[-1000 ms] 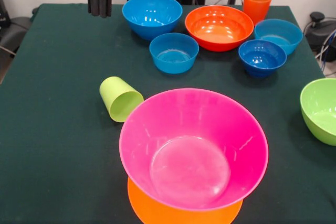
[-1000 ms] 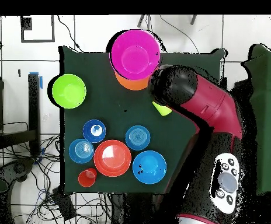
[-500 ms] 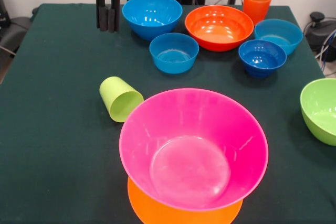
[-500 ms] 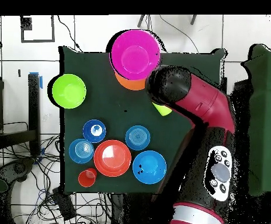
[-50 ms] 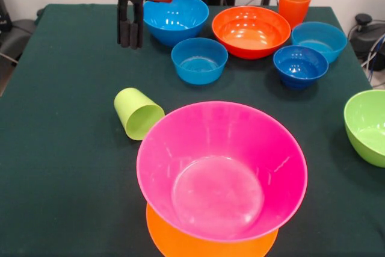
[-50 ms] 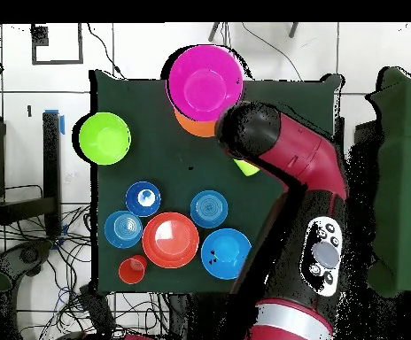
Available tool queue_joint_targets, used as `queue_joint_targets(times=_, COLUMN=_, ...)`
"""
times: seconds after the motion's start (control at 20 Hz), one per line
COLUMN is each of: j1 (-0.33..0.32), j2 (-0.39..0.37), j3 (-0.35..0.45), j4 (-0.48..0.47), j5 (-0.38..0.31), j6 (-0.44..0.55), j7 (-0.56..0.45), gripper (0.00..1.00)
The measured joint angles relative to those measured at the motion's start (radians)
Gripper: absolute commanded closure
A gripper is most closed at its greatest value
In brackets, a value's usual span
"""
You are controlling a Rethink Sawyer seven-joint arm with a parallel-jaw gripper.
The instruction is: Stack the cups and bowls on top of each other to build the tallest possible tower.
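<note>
Presently my gripper [image 5: 130, 31], fingers nearly together and empty, hangs above the far-left cloth. I judge I'm heading for the green cup [image 5: 138, 113], tipped over left of the pink bowl [image 5: 221, 170]; next I must spread and descend.

The arm [image 6: 306, 173] is showing a glossy dark-red shell with rounded black joint caps, one big black dome sitting at its end. A grey oval panel with small round buttons [image 6: 322, 257] is sitting on the black link beyond that dome. The claw [image 5: 130, 44] is wearing two slim black fingers [image 5: 124, 27] with thicker dark pads, hanging from a red drum-shaped housing with a pale strip under it.
</note>
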Motion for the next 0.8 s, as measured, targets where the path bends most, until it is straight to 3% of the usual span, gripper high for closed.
queue_joint_targets(times=0.45, j1=0.079, j2=-0.057, j3=-0.003, j4=0.059, j5=0.000, j6=-0.003, j7=0.030, gripper=1.00)
queue_joint_targets(times=0.8, j1=0.176, j2=-0.136, j3=-0.022, j4=0.139, j5=0.006, j6=-0.003, j7=0.143, gripper=1.00)
